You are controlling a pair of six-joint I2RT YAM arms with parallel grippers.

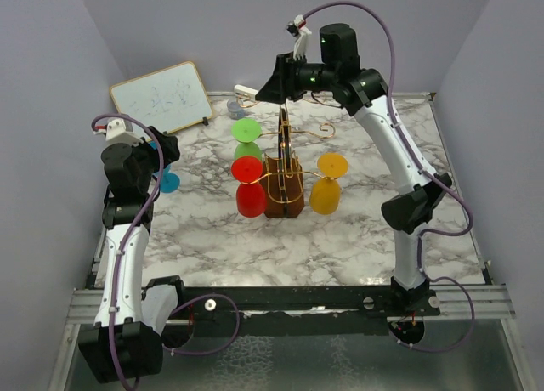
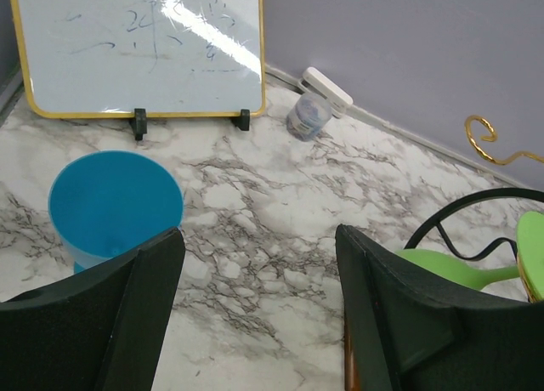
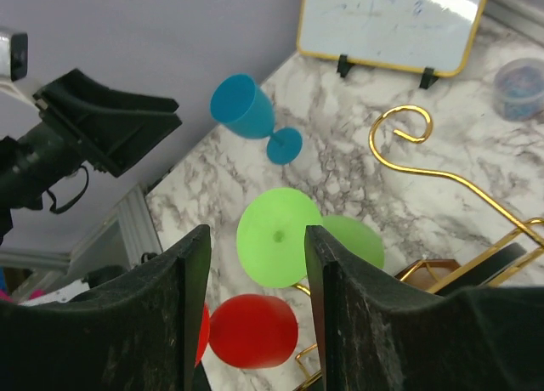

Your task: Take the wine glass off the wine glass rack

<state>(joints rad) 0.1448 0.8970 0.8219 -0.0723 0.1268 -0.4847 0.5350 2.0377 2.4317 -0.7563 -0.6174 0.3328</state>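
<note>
The wine glass rack (image 1: 284,195) stands mid-table, a brown wooden block with a thin gold wire frame. Upside down on its arms hang a green wine glass (image 1: 246,131), a red one (image 1: 249,189) and an orange one (image 1: 329,185). My right gripper (image 1: 270,88) hovers open above the rack's far side. In the right wrist view the green glass's foot (image 3: 279,238) shows between the open right gripper (image 3: 257,235) fingers, well below them. A blue wine glass (image 2: 115,200) stands on the table beside my left gripper (image 2: 259,234), which is open and holds nothing.
A whiteboard (image 1: 161,98) leans at the back left. A small grey container (image 2: 308,115) and a white object (image 2: 327,89) lie by the back wall. Gold curled arms (image 3: 408,123) stick out from the rack. Purple walls close in the marble table (image 1: 212,238).
</note>
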